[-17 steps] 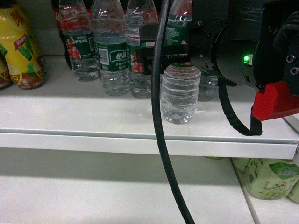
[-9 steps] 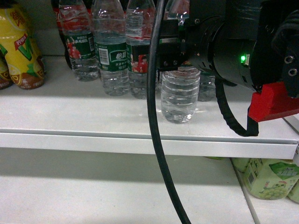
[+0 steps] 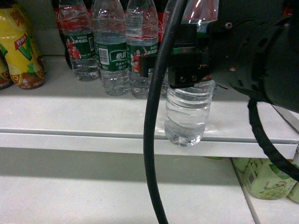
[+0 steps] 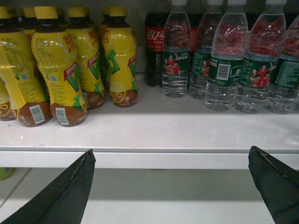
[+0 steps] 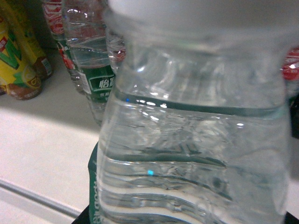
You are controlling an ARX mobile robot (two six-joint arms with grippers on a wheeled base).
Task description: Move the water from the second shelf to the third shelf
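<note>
**Water bottle gripped at the shelf's front edge**

The white shelf (image 3: 70,116) carries a row of green-labelled water bottles (image 3: 111,51) at the back and yellow drink bottles (image 3: 21,51) at its left. The right arm (image 3: 261,60) fills the upper right of the head view, a black cable (image 3: 152,140) hanging in front. Its right gripper (image 3: 187,70) has its jaws pinching the water (image 3: 187,112) around the label band; the bottle stands upright with its base at the shelf's front lip, whether resting or just lifted cannot be told. The left gripper (image 4: 170,186) hangs below shelf level, jaws spread wide and holding nothing.
</note>
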